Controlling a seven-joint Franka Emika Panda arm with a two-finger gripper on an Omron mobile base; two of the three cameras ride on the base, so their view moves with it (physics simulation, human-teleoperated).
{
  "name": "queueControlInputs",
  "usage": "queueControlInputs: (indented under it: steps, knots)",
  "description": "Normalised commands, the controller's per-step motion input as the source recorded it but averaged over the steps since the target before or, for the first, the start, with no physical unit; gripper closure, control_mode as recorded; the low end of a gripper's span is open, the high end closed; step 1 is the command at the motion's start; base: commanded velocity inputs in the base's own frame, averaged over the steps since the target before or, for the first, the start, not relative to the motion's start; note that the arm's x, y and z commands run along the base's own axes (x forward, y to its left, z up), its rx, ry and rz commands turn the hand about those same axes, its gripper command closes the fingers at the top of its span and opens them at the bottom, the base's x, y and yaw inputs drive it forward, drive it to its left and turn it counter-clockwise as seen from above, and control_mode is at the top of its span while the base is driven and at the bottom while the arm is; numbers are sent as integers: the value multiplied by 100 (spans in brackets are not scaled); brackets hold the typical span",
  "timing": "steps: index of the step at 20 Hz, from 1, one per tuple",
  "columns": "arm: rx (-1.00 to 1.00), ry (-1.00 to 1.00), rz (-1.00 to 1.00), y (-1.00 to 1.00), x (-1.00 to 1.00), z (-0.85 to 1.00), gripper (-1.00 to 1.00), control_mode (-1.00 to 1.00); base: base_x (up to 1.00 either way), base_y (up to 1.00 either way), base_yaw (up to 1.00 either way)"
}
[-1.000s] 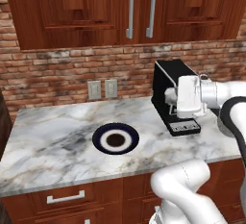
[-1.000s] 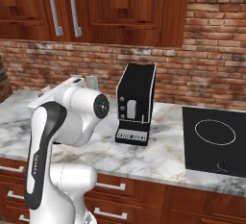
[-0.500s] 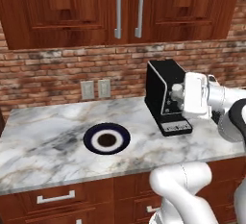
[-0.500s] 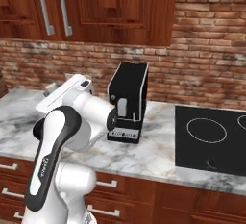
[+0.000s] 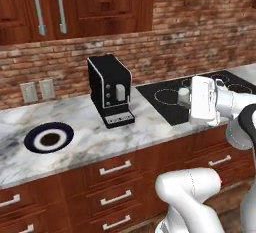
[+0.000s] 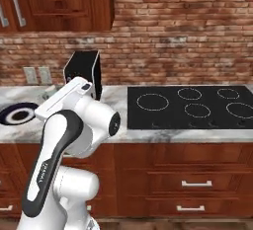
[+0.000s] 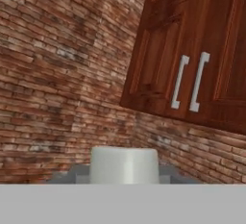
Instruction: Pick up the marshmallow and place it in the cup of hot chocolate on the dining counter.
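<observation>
The marshmallow (image 7: pixel 125 164) is a small white soft cylinder held between the fingertips at the bottom of the hand view. From the left base it is a little white lump (image 5: pixel 184 96) at the tip of the white hand, held above the cooktop's near edge. My gripper (image 5: pixel 186 97) is shut on it and points at the brick wall and upper cabinets. From the right base the gripper (image 6: pixel 49 92) sits above the counter beside the coffee machine. The cup of hot chocolate and the dining counter are out of view.
A black coffee machine (image 5: pixel 110 90) stands on the marble top with wooden drawers (image 5: pixel 85 142). A dark-blue plate with a white ring (image 5: pixel 49 138) lies at its left. A black cooktop (image 6: pixel 192 106) is set in the counter to the right. Wooden cabinets (image 7: pixel 192 50) hang overhead.
The whole picture has slid left, so the base has turned to the right. The cooktop has come into view and the plate has gone to the left edge. The arm holds its pose.
</observation>
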Motion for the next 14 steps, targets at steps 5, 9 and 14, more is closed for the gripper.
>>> queueControlInputs:
  steps: [5, 9, 14]
  knots:
    - [0, 0, 0, 0, 0, 0, 100, 100, -2, -13, -92]
    - [0, 0, 0, 0, 0, 0, 100, 100, 0, -9, -95]
    - [0, 0, 0, 0, 0, 0, 100, 100, 3, -10, -88]
